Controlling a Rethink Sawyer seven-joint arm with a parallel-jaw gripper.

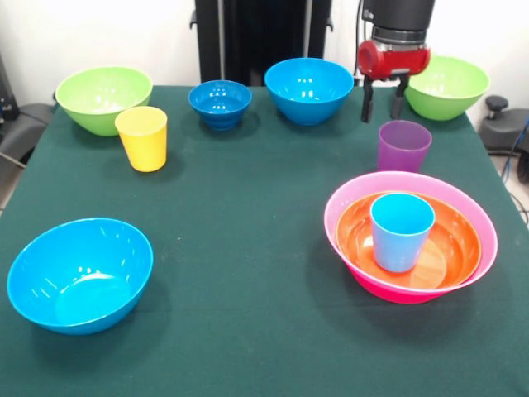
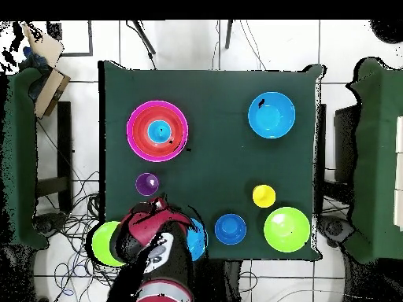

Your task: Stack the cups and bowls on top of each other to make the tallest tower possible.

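Observation:
The tower stands at the front right: a large pink bowl [image 1: 388,289] holds an orange bowl [image 1: 456,248], with the light blue cup [image 1: 402,236] upright inside it. The translucent purple cup [image 1: 403,145] stands upright just behind the tower. My gripper [image 1: 382,103] hangs open and empty just behind and slightly left of the purple cup, apart from it. In the overhead view the gripper [image 2: 147,212] is just below the purple cup [image 2: 146,184], and the pink bowl [image 2: 134,116] lies above that. The yellow cup [image 1: 142,138] stands at the left.
Lime green bowls sit at the back left [image 1: 103,99] and back right [image 1: 446,87]. A bright blue bowl [image 1: 308,89] and the small dark-blue footed bowl [image 1: 220,102] sit at the back middle. Another bright blue bowl [image 1: 80,273] sits at the front left.

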